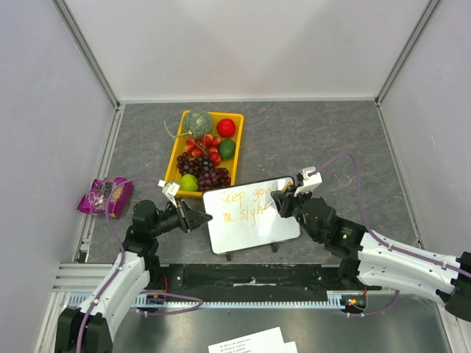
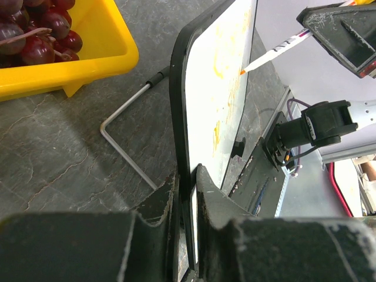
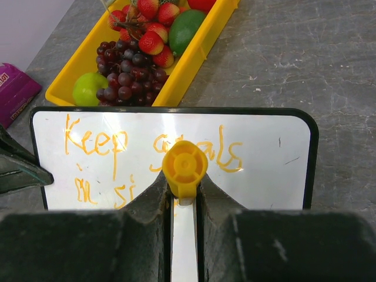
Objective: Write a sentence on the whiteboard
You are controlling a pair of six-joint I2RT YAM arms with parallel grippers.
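Currently mid-writing: whiteboard [image 1: 250,224] propped at frame centre below the yellow tray [image 1: 172,158], left edge pinched by left tool [image 1: 200,218], right tool [image 1: 282,201] clamped on marker [image 3: 184,167], tip on the sentence [image 3: 94,144]; next, presumably, finish lower line with light pressure.

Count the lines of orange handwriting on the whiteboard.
2. The upper line runs across the top of the whiteboard; the lower line sits below it at left, its end hidden behind the marker.

Grey table [image 1: 309,140] bears whiteboard [image 1: 254,235], yellow tray [image 1: 175,153], purple packet [image 1: 105,195].
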